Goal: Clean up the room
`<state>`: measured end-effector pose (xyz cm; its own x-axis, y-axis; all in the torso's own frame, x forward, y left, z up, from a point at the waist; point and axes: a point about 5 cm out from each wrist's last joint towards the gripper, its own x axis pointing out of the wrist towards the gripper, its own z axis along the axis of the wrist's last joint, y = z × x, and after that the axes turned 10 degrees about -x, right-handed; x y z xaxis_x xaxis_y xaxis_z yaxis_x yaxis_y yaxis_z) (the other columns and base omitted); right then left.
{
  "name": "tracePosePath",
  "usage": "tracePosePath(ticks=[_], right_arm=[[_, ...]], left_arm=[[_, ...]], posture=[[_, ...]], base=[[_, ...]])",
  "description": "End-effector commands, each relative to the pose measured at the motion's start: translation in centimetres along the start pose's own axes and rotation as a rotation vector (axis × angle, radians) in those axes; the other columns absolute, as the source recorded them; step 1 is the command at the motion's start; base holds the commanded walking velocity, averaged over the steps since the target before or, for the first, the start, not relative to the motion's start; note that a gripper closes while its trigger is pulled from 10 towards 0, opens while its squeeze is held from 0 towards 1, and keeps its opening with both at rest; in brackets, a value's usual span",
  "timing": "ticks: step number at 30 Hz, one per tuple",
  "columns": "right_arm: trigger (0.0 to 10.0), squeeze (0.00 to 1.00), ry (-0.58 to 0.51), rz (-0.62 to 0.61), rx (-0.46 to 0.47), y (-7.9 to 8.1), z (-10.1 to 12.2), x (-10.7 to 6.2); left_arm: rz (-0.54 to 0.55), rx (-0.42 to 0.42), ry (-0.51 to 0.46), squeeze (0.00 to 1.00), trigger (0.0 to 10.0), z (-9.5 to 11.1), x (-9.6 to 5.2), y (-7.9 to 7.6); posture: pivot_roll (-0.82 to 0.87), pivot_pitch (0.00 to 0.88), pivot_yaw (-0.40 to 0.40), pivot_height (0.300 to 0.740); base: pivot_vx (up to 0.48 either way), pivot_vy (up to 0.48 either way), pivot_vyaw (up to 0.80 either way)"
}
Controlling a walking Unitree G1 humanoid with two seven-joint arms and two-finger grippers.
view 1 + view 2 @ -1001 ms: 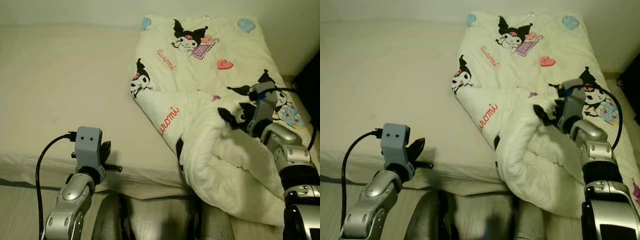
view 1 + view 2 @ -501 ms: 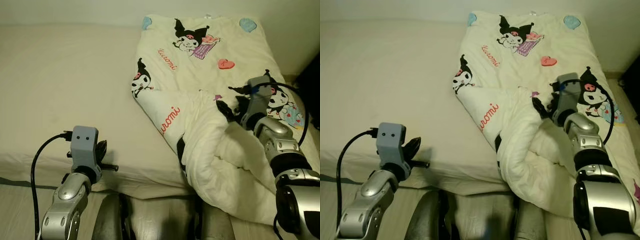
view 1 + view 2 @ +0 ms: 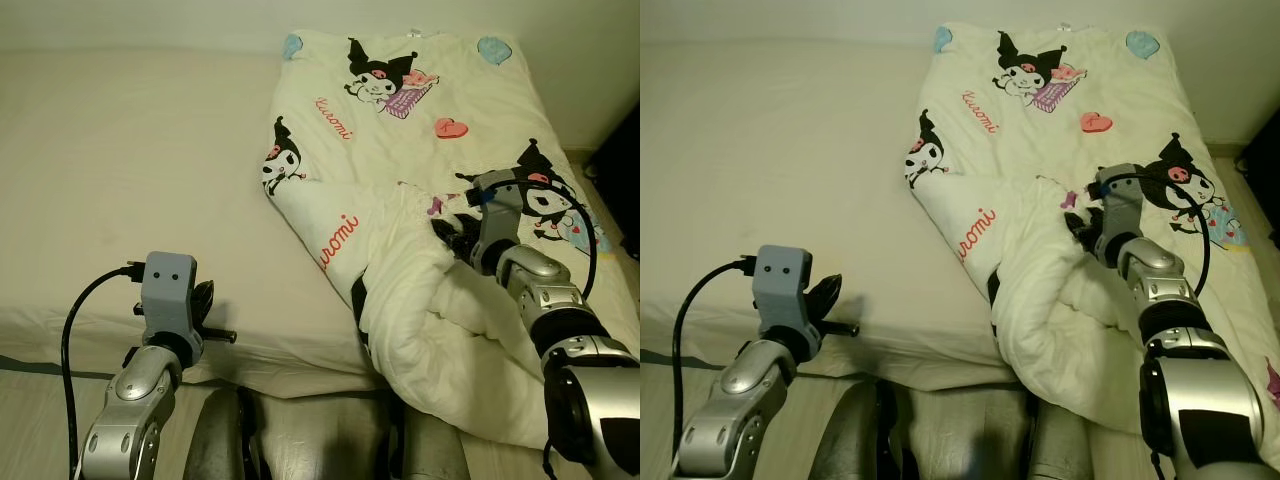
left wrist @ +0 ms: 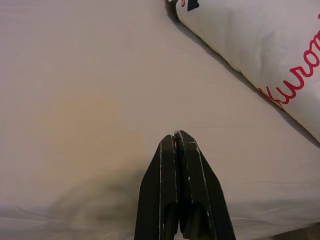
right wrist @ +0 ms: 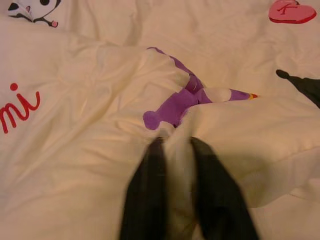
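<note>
Bed (image 3: 120, 180), right gripper (image 3: 445, 228) lowered onto quilt (image 3: 400, 160)

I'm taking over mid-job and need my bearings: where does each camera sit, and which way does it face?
Left eye, right eye: head stereo pair looking down at the bed and cartoon quilt; both arms show, the left claw at the near edge.
Left wrist: looks along its shut fingers over bare sheet toward the quilt's edge.
Right wrist: looks along its fingers, which pinch a quilt fold.
Shared: the right claw on that fold, seen from the head too.
</note>
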<state>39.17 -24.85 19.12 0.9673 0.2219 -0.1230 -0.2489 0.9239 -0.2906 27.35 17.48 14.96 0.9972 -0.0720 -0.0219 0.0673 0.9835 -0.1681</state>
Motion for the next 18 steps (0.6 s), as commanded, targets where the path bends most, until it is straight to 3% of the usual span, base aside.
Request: tracePosePath(ticks=[1, 6, 13, 15, 17, 18], right_arm=[[0.0, 0.00, -0.003, -0.006, 0.015, -0.1, -0.1, 0.0], [0.0, 0.00, -0.043, 0.016, 0.031, 0.3, 0.9, 0.4], [0.0, 0.00, -0.124, 0.129, 0.051, 3.0, 3.0, 1.8], [0.0, 0.00, -0.153, 0.258, 0.036, 5.8, 4.0, 2.7], [0.0, 0.00, -0.153, 0.258, 0.036, 5.8, 4.0, 2.7], [0.0, 0.00, -0.161, 0.351, 0.023, 7.6, 4.4, 3.1]], left_arm=[[0.018, 0.018, 0.026, 0.00, 10.0, -0.4, -0.2, 0.7], [0.021, 0.019, 0.022, 0.00, 10.0, -0.4, -0.1, 0.7], [0.031, 0.019, 0.011, 0.00, 10.0, -0.2, 0.2, 0.8], [0.042, 0.019, 0.001, 0.00, 10.0, -0.1, 0.3, 1.0], [0.042, 0.019, 0.001, 0.00, 10.0, -0.1, 0.3, 1.0], [0.049, 0.019, -0.005, 0.00, 10.0, 0.0, 0.4, 1.1]], posture=[[0.05, 0.313, 0.054, 0.579], [0.05, 0.310, 0.055, 0.579], [0.04, 0.307, 0.052, 0.579], [0.04, 0.304, 0.049, 0.579], [0.04, 0.304, 0.049, 0.579], [0.04, 0.304, 0.049, 0.579]], base=[[0.000, 0.000, 0.00], [0.000, 0.000, 0.00], [0.000, 0.000, 0.00], [0.000, 0.000, 0.00], [0.000, 0.000, 0.00], [0.000, 0.000, 0.00]])
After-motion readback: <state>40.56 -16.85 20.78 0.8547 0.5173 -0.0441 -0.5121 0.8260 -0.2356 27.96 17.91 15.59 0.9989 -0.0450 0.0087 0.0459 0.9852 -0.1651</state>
